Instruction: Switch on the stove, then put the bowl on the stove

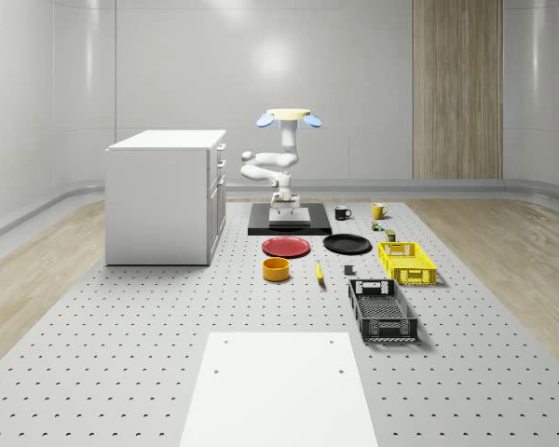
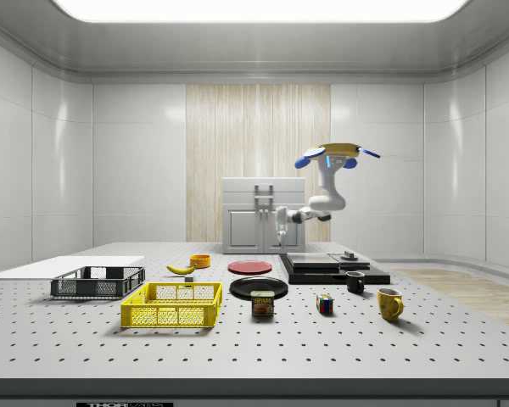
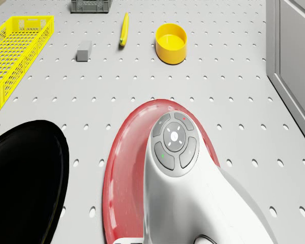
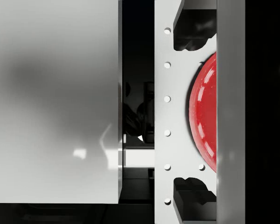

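The grey perforated tabletop carries everything, and the flat black stove serves here as the landmark. To the whole-scene view's left of the stove stands a white cabinet with drawer handles. In the whole-scene view, a white rectangular sheet lies on the tabletop well in front of the stove.

The drone, a tan disc with blue rotor guards, hovers above the stove. Its white arm hangs down from it, folds toward the cabinet, then bends back and drops to the end effector near the stove's front edge. Whether the end effector is spread or pressed together cannot be told.

A black mesh crate and a yellow mesh crate sit well in front of the stove toward the whole-scene view's right; nothing can be seen inside either. A round red plate and a round black plate lie just in front of the stove. The yellow round bowl, empty, rests on the tabletop beyond the red plate, apart from the stove. A banana lies near it.

In the side view, a can labelled SPAM stands nearer the camera than the stove, with a coloured cube, a black mug and a yellow mug.
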Controlling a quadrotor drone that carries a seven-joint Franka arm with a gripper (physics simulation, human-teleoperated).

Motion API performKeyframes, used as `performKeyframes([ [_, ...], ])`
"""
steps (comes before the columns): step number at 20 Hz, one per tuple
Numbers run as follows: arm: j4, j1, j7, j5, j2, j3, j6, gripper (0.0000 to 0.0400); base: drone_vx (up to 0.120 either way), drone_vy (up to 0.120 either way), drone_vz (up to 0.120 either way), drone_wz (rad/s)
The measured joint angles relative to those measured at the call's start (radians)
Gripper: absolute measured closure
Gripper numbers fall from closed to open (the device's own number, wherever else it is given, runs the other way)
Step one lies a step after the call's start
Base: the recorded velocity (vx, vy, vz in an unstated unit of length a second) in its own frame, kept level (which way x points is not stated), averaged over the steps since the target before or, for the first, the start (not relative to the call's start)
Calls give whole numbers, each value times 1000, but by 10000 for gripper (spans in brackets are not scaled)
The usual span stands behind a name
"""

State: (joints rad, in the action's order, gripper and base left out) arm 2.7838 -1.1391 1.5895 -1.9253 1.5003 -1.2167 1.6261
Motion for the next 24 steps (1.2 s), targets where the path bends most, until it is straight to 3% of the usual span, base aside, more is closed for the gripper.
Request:
performKeyframes([
  [6,0,-1,1,1,3,0,3,0,120,-47,0,0],
  [24,-1,-4,3,5,10,-1,10,0,120,0,0,0],
])
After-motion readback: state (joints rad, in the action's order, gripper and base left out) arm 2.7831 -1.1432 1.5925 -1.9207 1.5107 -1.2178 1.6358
